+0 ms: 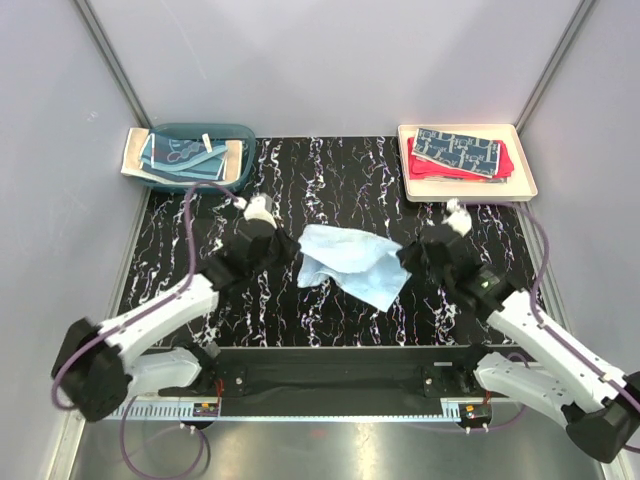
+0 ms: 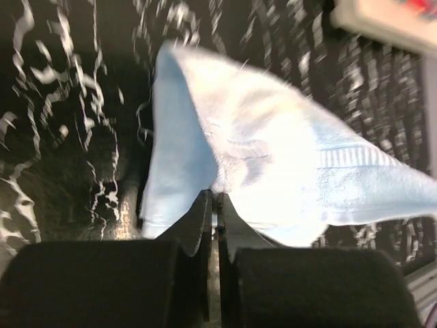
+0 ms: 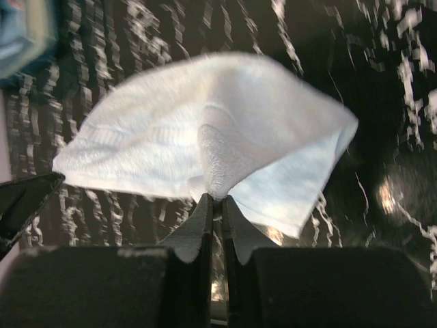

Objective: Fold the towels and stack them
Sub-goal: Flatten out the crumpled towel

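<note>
Towel: we're holding the light blue towel over the middle of the black marbled table. It's bunching and sagging between our two arms. We can't really tell if its lower edge is touching the surface.
Left gripper: our left gripper is pinching the towel's left side. The jaws are squeezing together with just a thin bit of cloth between them.
Right gripper: our right gripper is doing the same on the right side, nipping a little gathered peak of fabric between nearly closed jaws.
Done pile: a patterned blue towel is lying folded on top of a red towel in the cream tray, which is sitting at the far right corner, well apart from us.
Waiting pile: the teal basket is sitting at the far left corner, with more patterned cloths lying loosely inside.
</note>
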`<control>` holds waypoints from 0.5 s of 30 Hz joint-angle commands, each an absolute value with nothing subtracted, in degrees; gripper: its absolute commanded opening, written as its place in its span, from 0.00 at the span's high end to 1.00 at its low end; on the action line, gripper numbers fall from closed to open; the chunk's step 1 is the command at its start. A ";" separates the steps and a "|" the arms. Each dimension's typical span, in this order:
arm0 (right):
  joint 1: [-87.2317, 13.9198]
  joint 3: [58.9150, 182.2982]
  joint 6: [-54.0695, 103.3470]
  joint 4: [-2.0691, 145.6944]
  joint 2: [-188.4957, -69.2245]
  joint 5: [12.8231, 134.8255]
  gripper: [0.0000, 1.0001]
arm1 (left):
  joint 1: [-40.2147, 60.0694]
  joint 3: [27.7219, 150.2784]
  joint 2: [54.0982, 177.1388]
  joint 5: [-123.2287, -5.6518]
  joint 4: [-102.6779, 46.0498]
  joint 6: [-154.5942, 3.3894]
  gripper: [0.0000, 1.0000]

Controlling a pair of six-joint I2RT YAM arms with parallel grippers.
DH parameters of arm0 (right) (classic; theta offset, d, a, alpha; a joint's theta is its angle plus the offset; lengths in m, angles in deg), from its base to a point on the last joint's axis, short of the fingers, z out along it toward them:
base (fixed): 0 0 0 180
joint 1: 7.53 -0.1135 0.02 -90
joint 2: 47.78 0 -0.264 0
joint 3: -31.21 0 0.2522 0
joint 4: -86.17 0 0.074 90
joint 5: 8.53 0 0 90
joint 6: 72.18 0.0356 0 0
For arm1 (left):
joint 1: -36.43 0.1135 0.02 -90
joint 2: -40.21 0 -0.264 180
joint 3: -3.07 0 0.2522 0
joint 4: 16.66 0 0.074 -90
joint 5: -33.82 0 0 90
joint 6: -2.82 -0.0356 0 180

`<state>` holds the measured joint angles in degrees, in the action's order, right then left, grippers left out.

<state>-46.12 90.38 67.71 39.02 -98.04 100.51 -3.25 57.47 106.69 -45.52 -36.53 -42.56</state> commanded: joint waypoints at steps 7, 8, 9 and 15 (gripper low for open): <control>-46.55 118.94 46.75 33.83 -104.02 106.51 1.00 | -8.48 76.48 89.61 -35.79 -54.66 -54.39 1.00; -46.55 120.54 44.83 33.65 -104.55 106.08 1.00 | -9.01 77.47 89.00 -35.18 -55.46 -54.83 1.00; -46.47 121.95 44.02 33.56 -105.25 105.81 1.00 | -9.97 78.61 87.77 -35.00 -56.42 -55.53 1.00; -46.55 131.18 37.26 34.79 -107.36 101.51 1.00 | -12.96 87.92 86.79 -35.26 -59.15 -58.61 1.00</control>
<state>-46.16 126.66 43.71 34.17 -106.34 102.81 -11.56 82.85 86.98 -36.72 -56.96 -54.95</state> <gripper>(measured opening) 0.109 0.027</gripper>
